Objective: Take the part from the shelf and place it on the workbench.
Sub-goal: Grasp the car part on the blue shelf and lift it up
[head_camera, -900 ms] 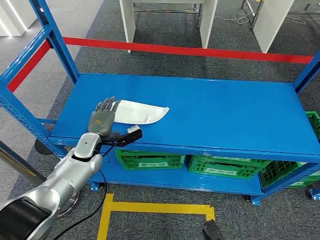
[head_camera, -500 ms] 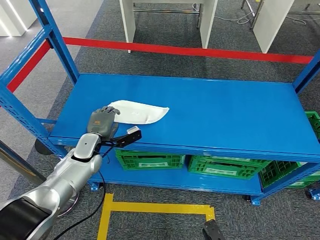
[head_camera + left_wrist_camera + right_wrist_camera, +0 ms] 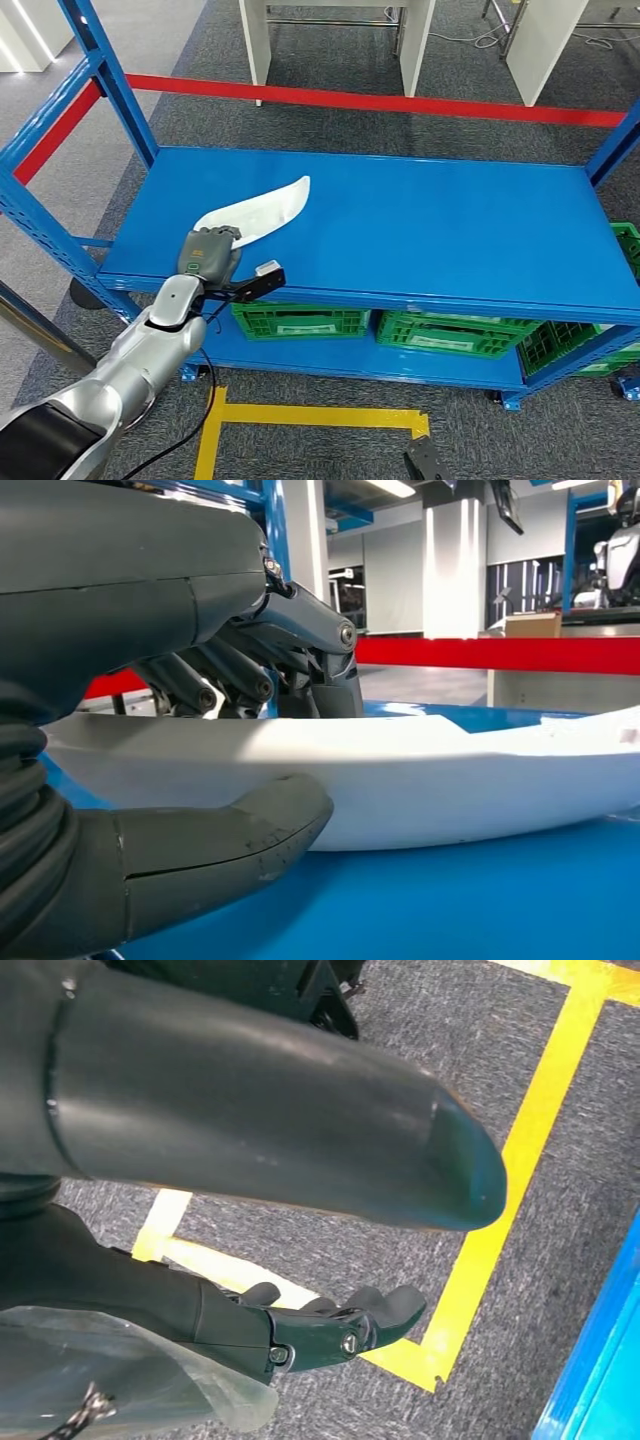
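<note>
on the blue shelf, toward its left front, lies the white part, a long, flat, curved piece tapering to a point at its far end; it runs diagonally, its near end at the shelf's front-left and its tip angled away to the right. the left hand holds the near end: in the left wrist view the thick thumb presses along one side of the part while the darker fingers curl over its opposite edge, so the piece is clamped between them, with its length reaching out over the blue surface. whether the part is lifted clear of the shelf or touching it cannot be told. the silver left arm reaches up from the lower left of the head view to the shelf's front edge, a small black and white camera block sticking out just beside the wrist. the right hand hangs above grey carpet and a yellow floor line; its dark fingers are apart, only lightly bent, and hold nothing. under the shelf sit green crates on a lower level. a red rail crosses behind the rack, and white table legs stand on the carpet beyond it.
</note>
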`<action>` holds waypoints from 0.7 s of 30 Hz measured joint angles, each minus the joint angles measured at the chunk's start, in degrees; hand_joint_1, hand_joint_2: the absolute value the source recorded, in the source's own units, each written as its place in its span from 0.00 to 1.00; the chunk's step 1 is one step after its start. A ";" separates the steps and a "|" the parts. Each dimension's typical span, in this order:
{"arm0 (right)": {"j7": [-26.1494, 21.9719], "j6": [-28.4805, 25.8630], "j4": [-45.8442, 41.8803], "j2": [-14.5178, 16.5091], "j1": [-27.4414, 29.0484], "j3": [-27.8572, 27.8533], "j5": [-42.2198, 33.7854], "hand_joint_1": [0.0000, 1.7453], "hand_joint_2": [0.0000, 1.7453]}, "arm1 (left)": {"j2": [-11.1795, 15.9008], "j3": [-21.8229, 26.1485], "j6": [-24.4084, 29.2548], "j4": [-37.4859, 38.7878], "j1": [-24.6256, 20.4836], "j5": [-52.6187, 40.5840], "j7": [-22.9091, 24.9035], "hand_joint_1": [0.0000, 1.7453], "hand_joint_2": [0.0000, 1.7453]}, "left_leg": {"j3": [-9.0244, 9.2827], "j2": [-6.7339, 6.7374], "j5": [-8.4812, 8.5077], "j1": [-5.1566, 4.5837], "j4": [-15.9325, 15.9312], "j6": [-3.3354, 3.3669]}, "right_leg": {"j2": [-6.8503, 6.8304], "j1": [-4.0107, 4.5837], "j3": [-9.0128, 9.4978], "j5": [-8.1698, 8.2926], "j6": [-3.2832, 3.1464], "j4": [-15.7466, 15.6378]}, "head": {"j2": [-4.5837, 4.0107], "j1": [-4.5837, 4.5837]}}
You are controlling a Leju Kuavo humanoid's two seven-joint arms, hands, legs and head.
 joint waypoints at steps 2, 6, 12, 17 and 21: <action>-0.17 0.00 0.00 0.00 -0.04 0.16 -0.31 0.00 0.00 | -0.07 0.01 -0.01 0.01 0.07 0.11 -0.32 1.00 1.00 | 0.00 0.00 0.00 0.00 0.00 0.00 | 0.00 0.00 0.00 0.00 0.00 0.00 | 0.00 0.00; -0.52 0.17 0.00 0.00 -0.11 0.56 -0.96 0.00 0.00 | -0.06 0.34 -2.78 -0.01 0.07 3.17 -4.17 1.00 1.00 | 0.00 -0.01 0.00 0.00 0.00 0.00 | -0.02 0.00 0.01 0.00 0.00 0.00 | 0.00 -0.01; -0.58 0.40 -0.01 0.00 -0.11 1.55 -1.96 0.00 0.00 | 0.31 1.70 -9.84 -1.65 -0.26 10.00 -9.78 1.00 1.00 | 0.03 -0.02 0.00 0.00 0.00 0.00 | -0.06 -0.01 0.06 0.00 0.00 0.00 | 0.00 -0.01; -0.45 0.16 -0.02 0.00 0.01 2.28 -3.46 0.00 0.00 | 0.30 2.76 -10.03 -4.89 0.81 18.13 -12.83 1.00 1.00 | 0.05 -0.02 0.03 0.00 0.00 0.03 | -0.05 -0.01 0.06 0.01 0.00 0.00 | 0.00 0.01; -0.73 -0.87 -0.02 0.00 0.60 3.05 -5.30 0.00 0.00 | -1.06 5.39 -10.30 -12.15 4.95 36.58 -18.72 1.00 1.00 | 0.03 -0.01 0.02 0.00 0.01 0.03 | -0.04 -0.02 0.03 0.00 0.00 0.00 | 0.00 0.00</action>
